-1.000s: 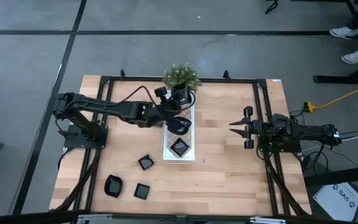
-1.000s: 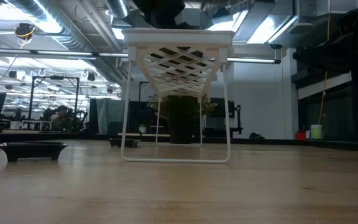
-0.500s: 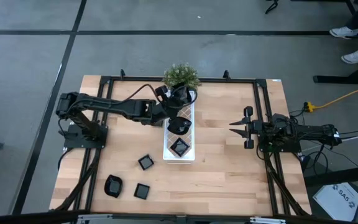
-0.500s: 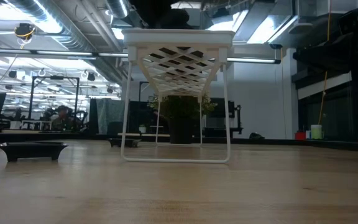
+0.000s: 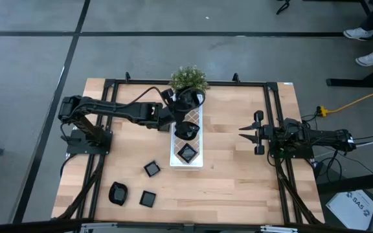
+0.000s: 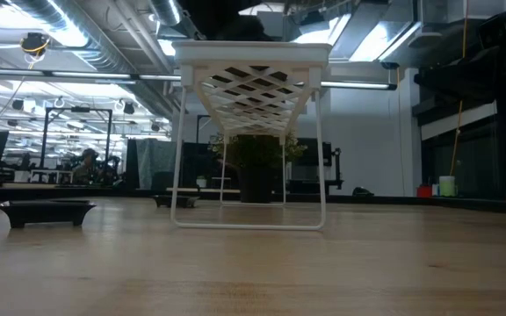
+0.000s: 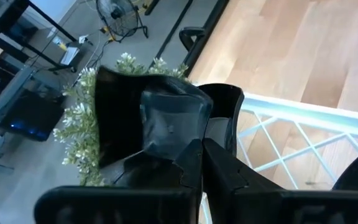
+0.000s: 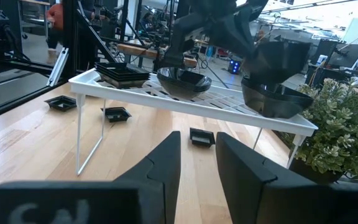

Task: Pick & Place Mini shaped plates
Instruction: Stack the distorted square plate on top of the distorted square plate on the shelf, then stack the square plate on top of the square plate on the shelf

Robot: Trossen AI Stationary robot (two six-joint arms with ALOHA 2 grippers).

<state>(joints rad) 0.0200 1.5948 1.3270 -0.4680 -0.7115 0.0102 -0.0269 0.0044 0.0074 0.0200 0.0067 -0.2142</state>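
My left gripper (image 5: pixel 184 103) is shut on a glossy black mini plate (image 7: pixel 165 117) over the far end of the white lattice tray (image 5: pixel 201 120), next to the potted plant (image 5: pixel 188 79). Right under it a rounded black plate (image 8: pixel 272 99) sits on the tray; whether the two touch I cannot tell. Another rounded plate and a stack of square ones rest on the tray. Three plates (image 5: pixel 151 169) (image 5: pixel 118 193) (image 5: pixel 147 198) lie on the table at the near left. My right gripper (image 5: pixel 247 133) waits open at the right side, holding nothing. My left gripper pinches the held plate's rim (image 7: pixel 169 144) between its two fingers (image 7: pixel 219 168). The fingers slant down from the table's left side. The plate (image 8: pixel 283 55) sits tilted in the hold, its hollow side turned toward the gripper, above the tray's far end.
The tray stands on thin white legs (image 6: pixel 179 149) above the wooden table. The plant's leaves (image 7: pixel 82 127) are close behind the held plate. A black metal frame (image 5: pixel 173 83) runs round the table's edges.
My left gripper has sunk a little toward the tray's far end, carrying the plate with it and turning slightly. The right arm has kept still.
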